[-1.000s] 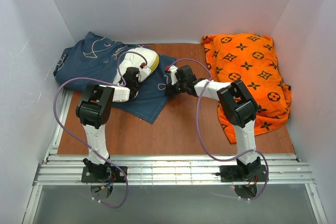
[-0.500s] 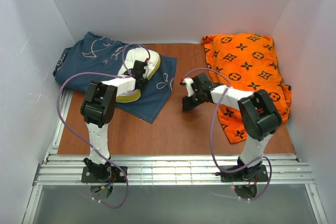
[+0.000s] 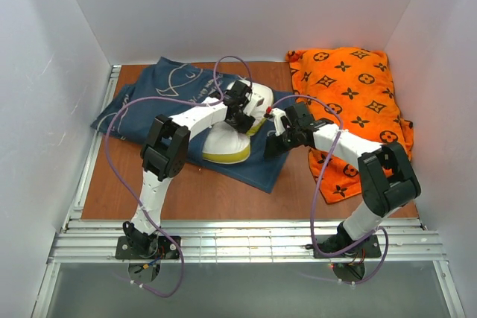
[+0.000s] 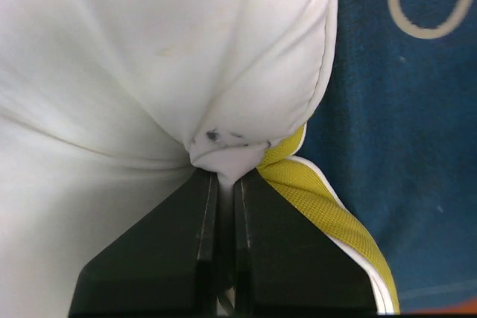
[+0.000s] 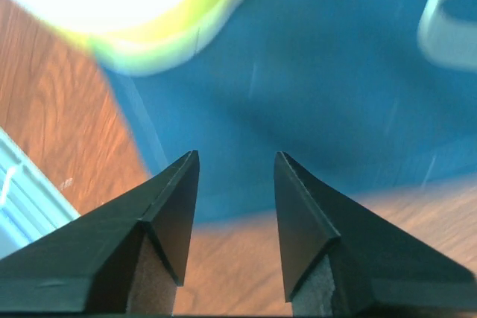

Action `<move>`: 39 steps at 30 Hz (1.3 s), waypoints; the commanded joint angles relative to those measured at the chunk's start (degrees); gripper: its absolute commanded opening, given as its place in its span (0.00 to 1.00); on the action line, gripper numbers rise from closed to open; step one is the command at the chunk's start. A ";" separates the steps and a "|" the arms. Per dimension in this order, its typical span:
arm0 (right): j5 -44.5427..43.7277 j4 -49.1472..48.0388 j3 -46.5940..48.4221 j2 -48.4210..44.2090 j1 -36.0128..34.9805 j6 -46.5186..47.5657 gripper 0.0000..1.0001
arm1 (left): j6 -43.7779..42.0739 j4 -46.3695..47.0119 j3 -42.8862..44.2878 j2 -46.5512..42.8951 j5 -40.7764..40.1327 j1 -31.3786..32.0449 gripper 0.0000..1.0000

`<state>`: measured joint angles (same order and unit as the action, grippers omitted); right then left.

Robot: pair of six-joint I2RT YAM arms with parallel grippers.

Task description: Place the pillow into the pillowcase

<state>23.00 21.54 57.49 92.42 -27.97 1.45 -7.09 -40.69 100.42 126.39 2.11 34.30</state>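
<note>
The white pillow [image 3: 227,139] with its yellow edge band lies on the navy pillowcase [image 3: 160,98] in the middle of the table. My left gripper [image 3: 240,112] is shut on a pinch of the pillow's white cover [image 4: 223,156] at the middle of its right side, beside the yellow band [image 4: 328,214]. My right gripper [image 3: 274,144] is open and empty, just above the pillowcase's right edge [image 5: 313,87] where it meets the wood. The pillow's yellow edge [image 5: 160,31] shows blurred at the top left of the right wrist view.
An orange cushion [image 3: 354,102] with a dark monogram pattern lies at the back right, close behind my right arm. White walls close in the table on three sides. A metal rail [image 3: 246,240] runs along the near edge.
My left gripper has dragged the pillow, with the pillowcase under it, to the right toward the table's middle. My right gripper has moved a little to the right, and the pillowcase's right edge has come under it.
</note>
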 commanded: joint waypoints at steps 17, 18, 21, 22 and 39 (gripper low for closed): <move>-17.55 1.13 5.52 28.15 1.69 -6.64 0.36 | 13.86 -4.50 -13.67 4.30 -24.34 -6.50 0.00; -17.47 1.83 6.04 28.86 1.60 -6.73 0.37 | 13.43 -4.05 -14.80 4.39 -25.91 -7.75 0.00; -16.77 2.80 7.10 30.53 1.77 -7.16 0.38 | 9.65 -2.03 -16.22 4.04 -26.98 -12.58 0.01; -16.33 2.81 7.19 30.88 1.86 -7.34 0.38 | 8.77 -1.94 -16.40 3.87 -24.98 -13.20 0.01; -11.93 1.66 6.23 29.75 0.63 -5.76 0.39 | 1.73 -9.59 -2.33 -7.47 -23.02 -7.76 0.38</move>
<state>17.41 3.42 70.63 115.42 -27.73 -5.37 -3.70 -43.57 98.30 120.05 -10.20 29.63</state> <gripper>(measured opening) 0.382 0.373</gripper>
